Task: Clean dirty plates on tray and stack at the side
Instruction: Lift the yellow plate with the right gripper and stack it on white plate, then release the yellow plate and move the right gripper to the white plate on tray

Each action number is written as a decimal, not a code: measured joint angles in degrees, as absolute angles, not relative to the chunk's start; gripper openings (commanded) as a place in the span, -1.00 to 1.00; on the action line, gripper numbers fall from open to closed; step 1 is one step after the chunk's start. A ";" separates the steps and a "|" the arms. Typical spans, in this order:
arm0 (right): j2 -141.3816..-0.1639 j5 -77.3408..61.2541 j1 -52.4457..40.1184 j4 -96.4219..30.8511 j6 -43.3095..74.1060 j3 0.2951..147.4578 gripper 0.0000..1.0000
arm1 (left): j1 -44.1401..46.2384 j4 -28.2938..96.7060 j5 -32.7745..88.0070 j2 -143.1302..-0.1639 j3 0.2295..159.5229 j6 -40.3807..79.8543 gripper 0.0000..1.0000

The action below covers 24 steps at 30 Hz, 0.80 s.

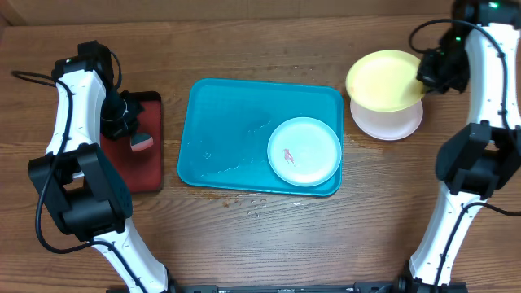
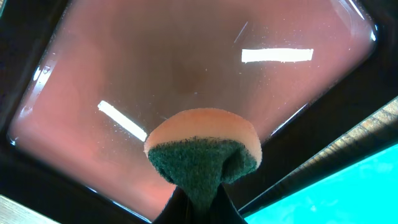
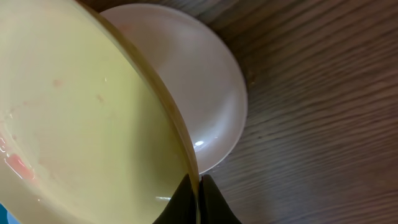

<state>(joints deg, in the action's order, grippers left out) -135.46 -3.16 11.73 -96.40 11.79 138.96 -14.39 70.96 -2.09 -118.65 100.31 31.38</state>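
Note:
The turquoise tray lies mid-table with the pale mint plate in its right half, a small red smear on it. My right gripper is shut on the rim of the yellow-green plate, holding it tilted above the white plate, which rests on the table right of the tray. In the right wrist view the yellow-green plate fills the left side and the white plate lies beneath. My left gripper is shut on an orange and green sponge over the dark red tray.
The dark red, black-rimmed tray sits left of the turquoise tray. Water smears show on the turquoise tray's left half. A corner of the turquoise tray shows in the left wrist view. Bare wooden table lies in front.

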 measured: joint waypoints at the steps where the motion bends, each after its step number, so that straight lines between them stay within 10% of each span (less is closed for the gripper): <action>1: -135.46 -2.94 12.36 -96.31 12.01 138.96 -0.92 | -14.39 70.96 -2.09 -118.65 100.31 31.38 -0.92; 15: -135.15 -1.04 13.45 -88.77 13.89 128.68 -0.91 | -14.39 71.02 -2.09 -118.65 100.31 31.38 -0.92; 19: -135.15 -1.13 13.45 -87.02 14.76 124.01 -0.08 | -14.39 71.07 -2.09 -118.65 100.31 31.38 -0.92; 24: -135.11 -2.52 13.39 -88.47 14.85 123.22 0.31 | -14.39 71.09 -2.09 -118.65 100.31 31.38 -0.91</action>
<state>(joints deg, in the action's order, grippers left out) -135.11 -2.52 13.39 -88.47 14.85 123.22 -14.39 71.09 -2.09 -118.65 100.31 31.38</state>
